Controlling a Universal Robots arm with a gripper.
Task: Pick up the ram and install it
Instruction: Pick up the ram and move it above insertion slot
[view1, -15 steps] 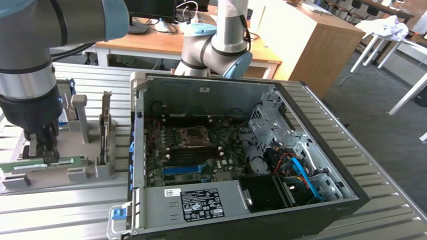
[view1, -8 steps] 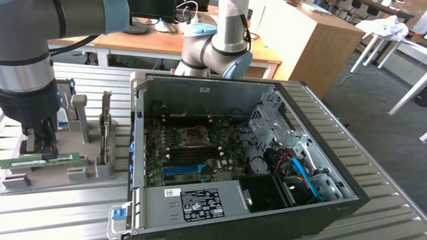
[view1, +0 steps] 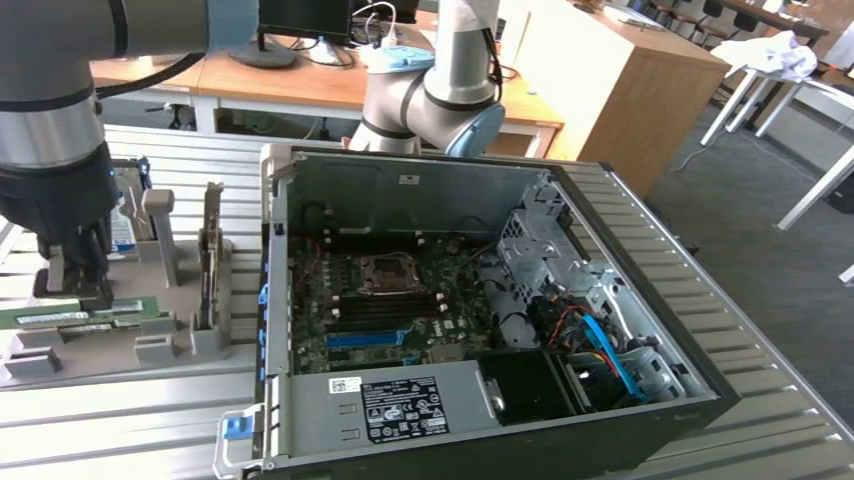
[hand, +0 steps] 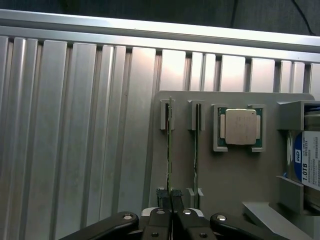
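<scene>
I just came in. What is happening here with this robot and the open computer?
A robot arm is working at a grey holder on the table, beside the open computer case. Its hand is closed on one end of the ram, a thin green stick held on edge above its slot. The stick is already lifted out, and a second stick stands next to it.

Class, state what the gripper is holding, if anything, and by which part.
The gripper is shut on the ram, pinching its faces near one end, just above the tray.
</scene>
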